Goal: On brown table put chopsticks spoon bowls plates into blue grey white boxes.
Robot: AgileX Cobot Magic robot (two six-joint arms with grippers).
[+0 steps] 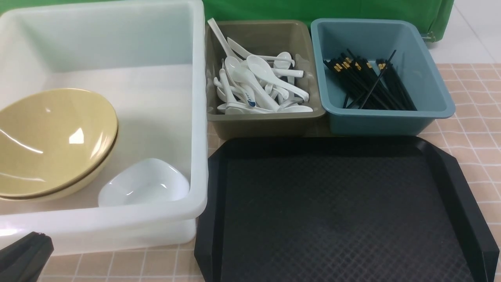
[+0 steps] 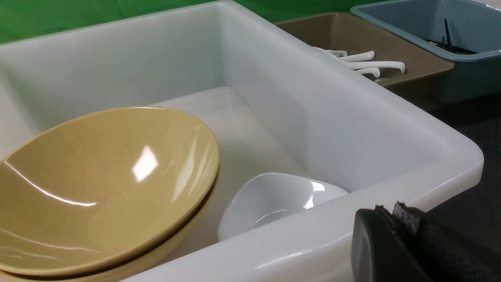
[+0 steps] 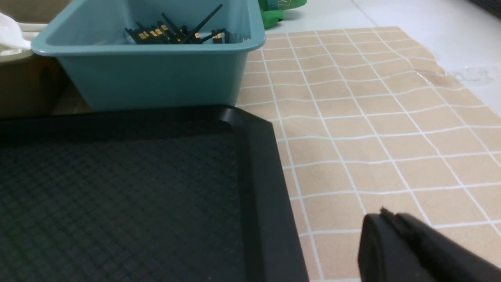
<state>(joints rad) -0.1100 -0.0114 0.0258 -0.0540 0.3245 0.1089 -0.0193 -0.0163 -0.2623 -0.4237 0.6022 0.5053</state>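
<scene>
front view: the brown table [image 1: 475, 129], a surface of pinkish-tan squares with thin pale grid lines, shows along the right edge and bottom of the frame. a green backdrop [image 1: 313, 9] fills the top of the frame, and pale floor [image 1: 477, 31] shows in the upper right corner. the white box [image 1: 117, 223] fills the left half; inside it, at left, stacked tan bowls [image 1: 51, 141] lean tilted, and a white plate [image 1: 143, 182] sits just beside them at the box's near wall. the grey box [image 1: 266, 121], upper centre, holds a heap of white spoons [image 1: 258, 84]. the blue box [image 1: 430, 78], upper right and just beside the grey one, holds the black chopsticks [image 1: 368, 84], gold bands towards the far end, one stick lying crossed over the rest. a black textured tray [image 1: 340, 211] occupies the lower centre and right.

the left gripper [image 1: 23, 256] shows only as a dark shape in the lower left corner, near the white box; its fingers are together and hold nothing. right wrist view: the right gripper [image 3: 395, 239], lower right, is over bare table beside the tray, fingers together and holding nothing. the table covering lies slightly rippled towards the upper right of this view, where it meets the floor.
</scene>
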